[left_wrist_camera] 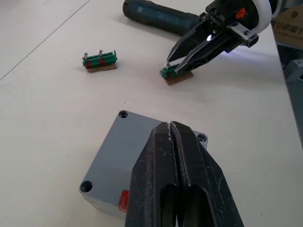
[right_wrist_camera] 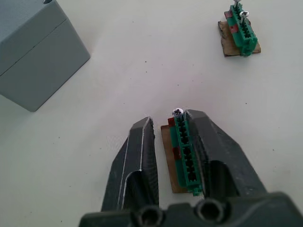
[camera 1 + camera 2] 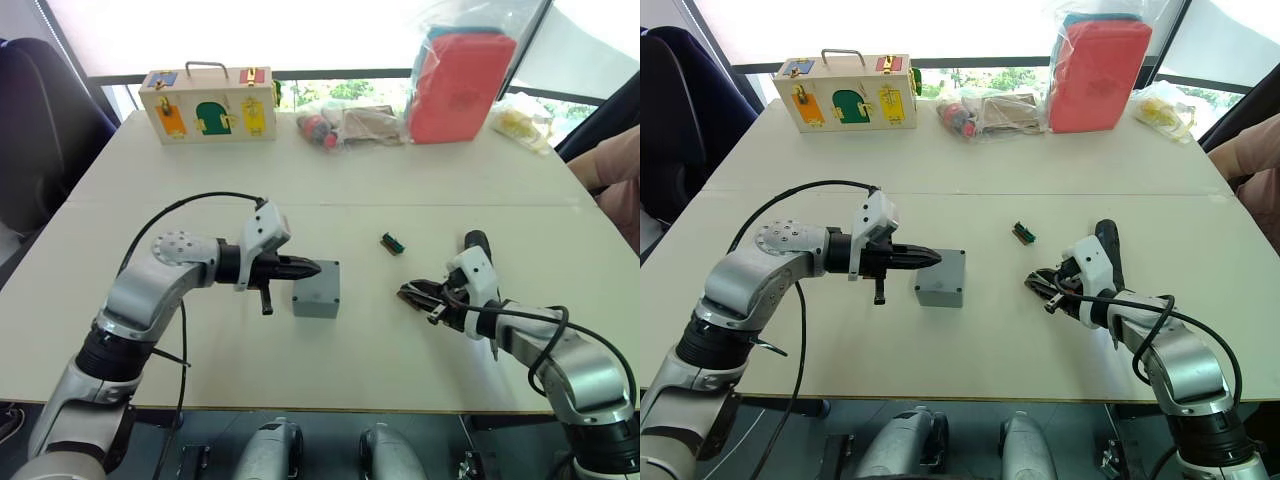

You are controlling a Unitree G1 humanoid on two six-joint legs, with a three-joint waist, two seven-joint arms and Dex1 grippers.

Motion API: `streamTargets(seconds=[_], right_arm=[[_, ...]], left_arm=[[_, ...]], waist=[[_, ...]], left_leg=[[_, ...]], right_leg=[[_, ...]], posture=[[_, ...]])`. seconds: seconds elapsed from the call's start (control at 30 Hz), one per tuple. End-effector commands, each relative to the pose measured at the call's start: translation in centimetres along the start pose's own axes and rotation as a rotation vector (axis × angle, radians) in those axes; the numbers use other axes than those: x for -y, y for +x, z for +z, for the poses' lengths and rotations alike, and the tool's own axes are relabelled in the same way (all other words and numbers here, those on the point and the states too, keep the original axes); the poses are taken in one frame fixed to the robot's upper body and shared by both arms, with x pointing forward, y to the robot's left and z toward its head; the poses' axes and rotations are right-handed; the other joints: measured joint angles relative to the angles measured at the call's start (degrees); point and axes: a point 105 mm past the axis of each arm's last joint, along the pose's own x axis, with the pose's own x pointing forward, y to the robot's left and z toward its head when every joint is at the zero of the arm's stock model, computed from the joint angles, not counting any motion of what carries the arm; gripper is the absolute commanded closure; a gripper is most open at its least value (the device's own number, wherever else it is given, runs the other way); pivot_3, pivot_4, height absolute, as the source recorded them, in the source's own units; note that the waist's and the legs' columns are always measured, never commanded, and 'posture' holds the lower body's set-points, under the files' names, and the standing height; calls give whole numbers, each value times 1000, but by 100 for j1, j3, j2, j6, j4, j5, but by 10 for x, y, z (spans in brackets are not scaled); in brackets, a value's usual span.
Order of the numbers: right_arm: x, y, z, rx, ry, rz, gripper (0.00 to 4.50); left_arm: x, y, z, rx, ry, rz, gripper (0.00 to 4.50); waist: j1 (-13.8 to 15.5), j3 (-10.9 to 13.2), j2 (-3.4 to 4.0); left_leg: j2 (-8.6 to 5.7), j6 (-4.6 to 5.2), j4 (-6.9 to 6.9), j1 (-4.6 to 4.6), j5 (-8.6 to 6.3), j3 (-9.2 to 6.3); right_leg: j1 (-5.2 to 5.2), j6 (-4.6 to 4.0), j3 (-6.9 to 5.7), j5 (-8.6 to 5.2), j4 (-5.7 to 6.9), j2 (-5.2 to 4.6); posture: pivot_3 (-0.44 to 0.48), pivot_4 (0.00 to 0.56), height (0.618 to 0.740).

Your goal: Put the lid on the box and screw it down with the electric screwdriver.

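The grey box (image 3: 317,292) stands mid-table with the lid (image 1: 135,142) lying flat on top; a seam runs below the lid (image 2: 23,21), and a red mark shows on one side wall. My left gripper (image 3: 310,268) is shut, its tips over the lid; I cannot tell if they touch. The black electric screwdriver (image 3: 478,243) lies on the table just behind my right gripper (image 3: 410,293). That gripper is open and straddles a small green-and-brown block (image 2: 182,153) that carries a screw; one finger touches the block.
A second green-and-brown block (image 3: 392,243) with screws lies between the box and the screwdriver. At the table's far edge are a wooden case (image 3: 208,103), plastic bags (image 3: 350,125) and a red box in a bag (image 3: 460,85). A person's sleeve (image 3: 615,170) is at the right.
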Motion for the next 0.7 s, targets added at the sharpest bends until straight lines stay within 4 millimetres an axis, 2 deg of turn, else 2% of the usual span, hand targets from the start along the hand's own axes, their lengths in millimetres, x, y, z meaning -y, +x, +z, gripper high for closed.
streamTargets(seconds=[0.03, 0.67, 0.7], right_arm=[[3, 0, 9, 35, -23, -15, 3473], [5, 7, 9, 47, -18, -32, 3473], [6, 7, 9, 51, -18, -35, 3999]], left_arm=[[1, -2, 12, 30, 55, 2, 4500], [2, 0, 10, 30, 48, 9, 4500], [2, 0, 10, 30, 49, 10, 4500]], waist=[[1, 0, 0], [-1, 0, 0], [-1, 0, 0]], left_leg=[[0, 0, 0, 0, 0, 0], [0, 0, 1, 0, 0, 0], [0, 0, 1, 0, 0, 0]], right_leg=[[0, 0, 0, 0, 0, 0], [0, 0, 0, 0, 1, 1], [0, 0, 0, 0, 1, 1]], posture=[[0, 150, 740], [0, 150, 740], [0, 150, 740]])
